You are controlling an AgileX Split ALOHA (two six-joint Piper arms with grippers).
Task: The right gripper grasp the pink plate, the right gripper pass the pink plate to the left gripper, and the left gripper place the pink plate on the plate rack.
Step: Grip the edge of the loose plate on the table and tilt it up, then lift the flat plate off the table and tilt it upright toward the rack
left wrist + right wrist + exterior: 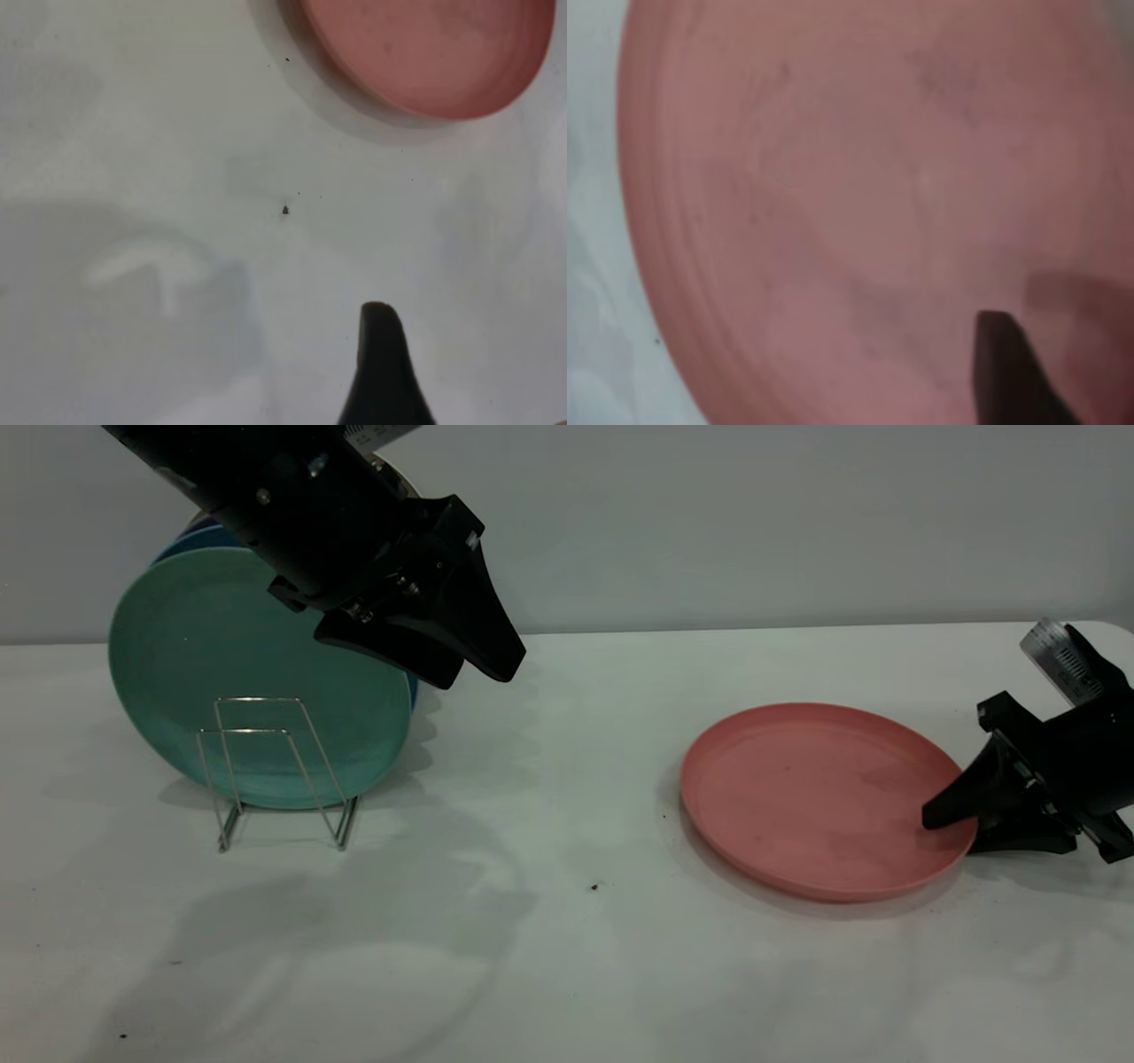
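Observation:
The pink plate (815, 797) (425, 53) lies flat on the white table at the right and fills the right wrist view (833, 204). My right gripper (950, 834) is low at the plate's right rim, partly open and closing. Its jaws straddle the rim: one finger (1005, 372) hovers over the plate's inner surface and the other is down at table level outside the rim. My left gripper (478, 676) hangs open and holding nothing above the table, just right of the plate rack (257, 701); one of its fingers (381, 372) shows in the left wrist view.
A mint-green plate (230, 655) stands upright in the wire rack, with a blue plate (190, 540) behind it. Bare white tabletop (549, 797) lies between the rack and the pink plate. A grey wall runs behind the table.

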